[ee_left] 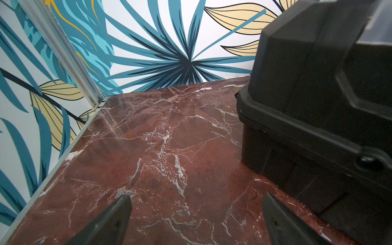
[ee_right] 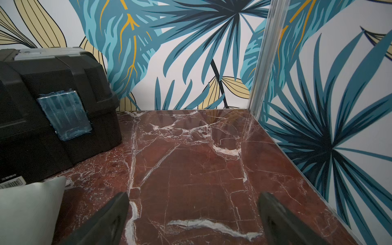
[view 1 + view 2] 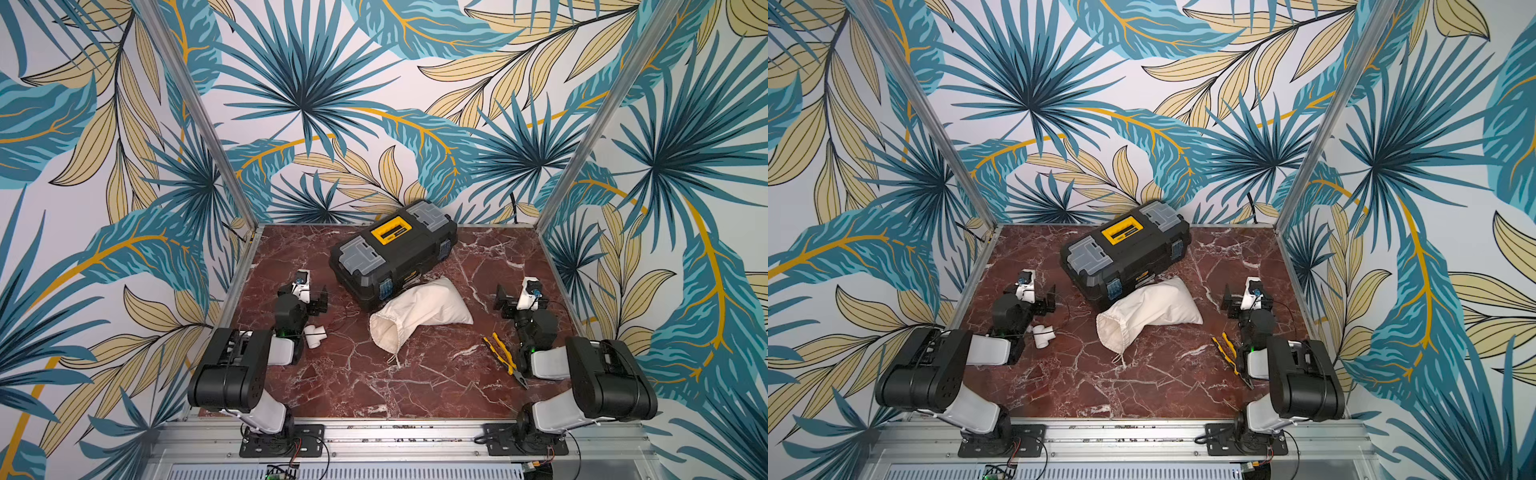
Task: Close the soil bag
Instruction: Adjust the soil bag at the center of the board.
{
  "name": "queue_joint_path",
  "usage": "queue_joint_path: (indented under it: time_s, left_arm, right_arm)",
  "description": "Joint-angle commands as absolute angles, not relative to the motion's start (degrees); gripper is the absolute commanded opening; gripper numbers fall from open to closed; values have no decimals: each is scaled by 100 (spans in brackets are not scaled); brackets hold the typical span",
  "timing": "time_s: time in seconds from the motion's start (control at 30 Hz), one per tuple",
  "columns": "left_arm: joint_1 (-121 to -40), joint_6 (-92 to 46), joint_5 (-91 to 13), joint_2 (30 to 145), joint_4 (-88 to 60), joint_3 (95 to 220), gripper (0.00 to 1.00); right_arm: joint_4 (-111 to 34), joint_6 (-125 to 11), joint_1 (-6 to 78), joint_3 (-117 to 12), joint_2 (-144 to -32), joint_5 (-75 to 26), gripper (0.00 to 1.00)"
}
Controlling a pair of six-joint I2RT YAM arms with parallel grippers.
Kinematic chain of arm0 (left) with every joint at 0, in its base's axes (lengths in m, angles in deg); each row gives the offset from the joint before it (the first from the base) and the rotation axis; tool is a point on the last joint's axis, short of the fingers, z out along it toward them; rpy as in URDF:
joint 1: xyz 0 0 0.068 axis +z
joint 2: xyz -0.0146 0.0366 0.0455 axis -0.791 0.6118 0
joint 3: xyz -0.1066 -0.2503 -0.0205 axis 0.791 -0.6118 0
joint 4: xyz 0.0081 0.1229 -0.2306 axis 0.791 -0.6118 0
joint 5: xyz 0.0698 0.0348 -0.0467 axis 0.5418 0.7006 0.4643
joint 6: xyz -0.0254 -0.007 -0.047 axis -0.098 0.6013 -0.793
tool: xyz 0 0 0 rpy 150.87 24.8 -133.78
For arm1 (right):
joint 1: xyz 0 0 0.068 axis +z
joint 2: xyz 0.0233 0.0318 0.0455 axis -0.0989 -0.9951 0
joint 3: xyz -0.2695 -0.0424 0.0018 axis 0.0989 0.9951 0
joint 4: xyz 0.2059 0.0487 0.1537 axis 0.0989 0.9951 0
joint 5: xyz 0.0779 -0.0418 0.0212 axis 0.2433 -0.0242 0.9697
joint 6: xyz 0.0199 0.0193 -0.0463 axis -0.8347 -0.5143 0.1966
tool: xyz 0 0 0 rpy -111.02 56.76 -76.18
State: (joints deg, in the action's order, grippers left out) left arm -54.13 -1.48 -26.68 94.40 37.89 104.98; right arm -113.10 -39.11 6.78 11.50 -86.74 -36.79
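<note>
**Soil bag lies open-mouthed at mid-desk, both claws released**

In both top views the soil bag [image 3: 419,313] [image 3: 1148,313] lies on its side on the red marble desk [image 3: 374,395], just below and right of the frame's centre. Its upper edge rests against the front wall of the black toolbox [image 3: 392,253], which sits slantwise above it in the frame. The bag's hemmed mouth [image 3: 384,332] points toward the lower left and gapes open, showing the pale inside. A thin white cord [image 3: 394,359] trails from the mouth down onto the desk toward the bottom of the frame.

The left claw [image 1: 196,199] is released. Its wrist view shows two dark fingers spread wide over bare marble with nothing between them, and the toolbox's end wall [image 1: 318,106] is close by. In a top view this claw sits left of centre, apart from the bag.

The right claw [image 2: 194,196] is likewise released, its fingers parted over bare desk. Its wrist view catches one pale corner of the bag [image 2: 27,207] beside the toolbox's blue latch [image 2: 64,115], clear of the fingers. In a top view it sits right of centre, also apart from the bag.

A white pipe fitting [image 3: 314,334] lies near the left arm. Yellow-handled pliers [image 3: 505,359] lie near the right arm, in the lower right of the desk.
</note>
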Motion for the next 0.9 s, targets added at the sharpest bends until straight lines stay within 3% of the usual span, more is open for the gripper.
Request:
queue_joint_path:
  time_s: [0.0, 0.53, 0.67, 0.87]
  left_arm:
    - [-5427, -109, -2707, 9385, 3806, 10547, 100]
    - [-5420, -153, -2603, 9384, 3752, 10570, 100]
    - [-5420, -195, -2492, 9133, 3192, 10763, 100]
    - [-5406, -717, -1711, 8093, 1600, 11033, 100]
  right_arm:
    - [-11479, -3959, 658, 1157, -8693, -3623, 99]
    - [-11200, -4066, 630, 1025, -8583, -3820, 99]
    - [-8738, -4424, 630, -136, -8137, -4403, 99]
    - [-5475, -5159, 632, -1916, -8289, -4075, 99]
